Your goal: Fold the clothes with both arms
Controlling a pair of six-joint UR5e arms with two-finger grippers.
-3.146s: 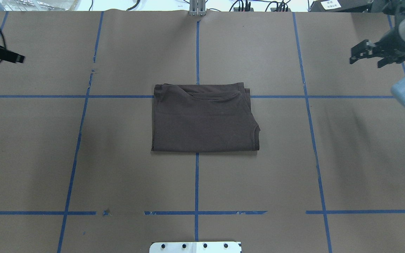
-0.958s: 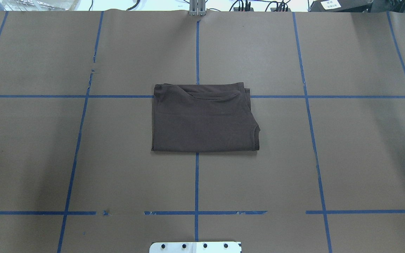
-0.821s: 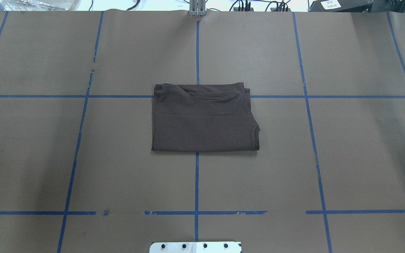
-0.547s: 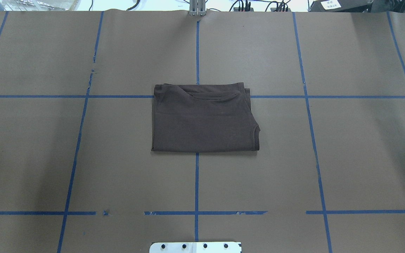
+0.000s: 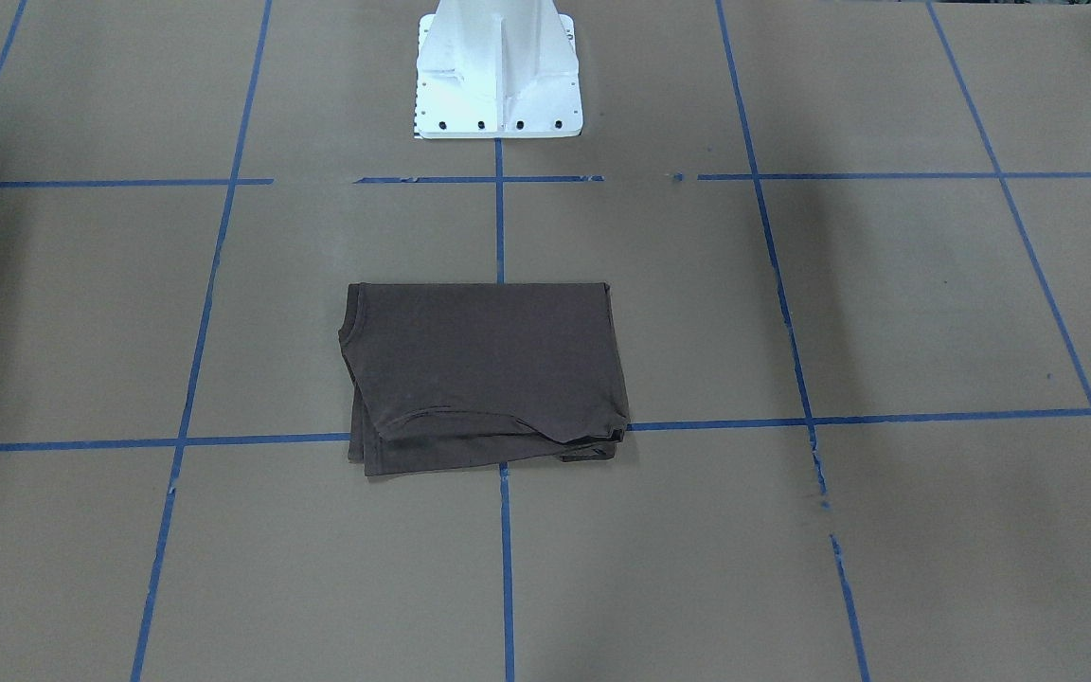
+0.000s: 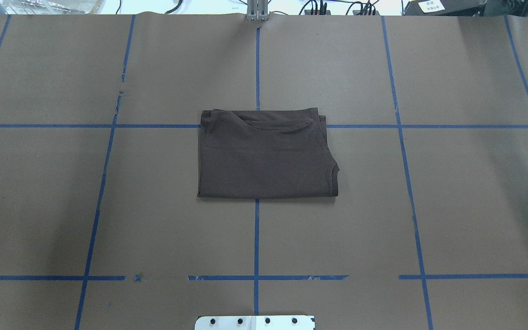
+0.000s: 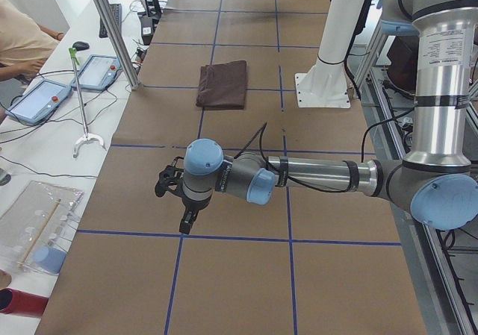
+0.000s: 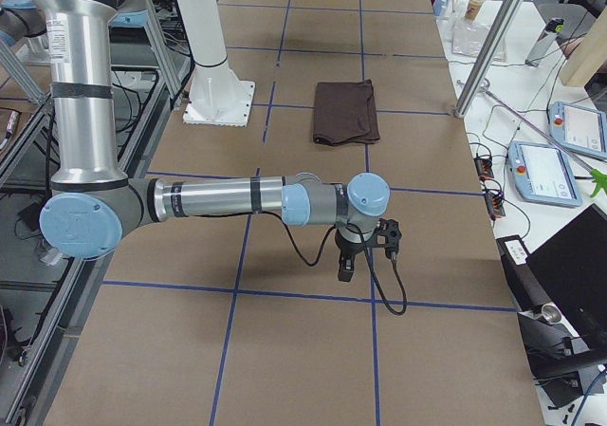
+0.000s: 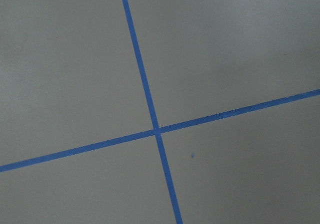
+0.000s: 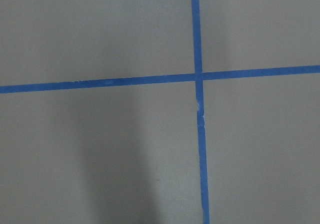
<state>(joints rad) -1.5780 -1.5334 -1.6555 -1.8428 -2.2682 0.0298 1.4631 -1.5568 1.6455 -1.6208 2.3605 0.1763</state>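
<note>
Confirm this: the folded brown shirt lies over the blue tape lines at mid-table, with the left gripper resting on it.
Wrong on the gripper. The folded brown shirt does lie over the blue tape lines at mid-table, but the left gripper is well clear of it, over bare paper, as the exterior left view shows.

T-shirt (image 6: 264,156): soft knit cloth, matt
table cover (image 6: 429,206): brown paper, matt, smooth
grid tape (image 6: 256,238): blue, torn in spots
left arm (image 7: 314,174): satin metal tube, smooth plastic caps
base (image 5: 498,76): white painted metal
</note>
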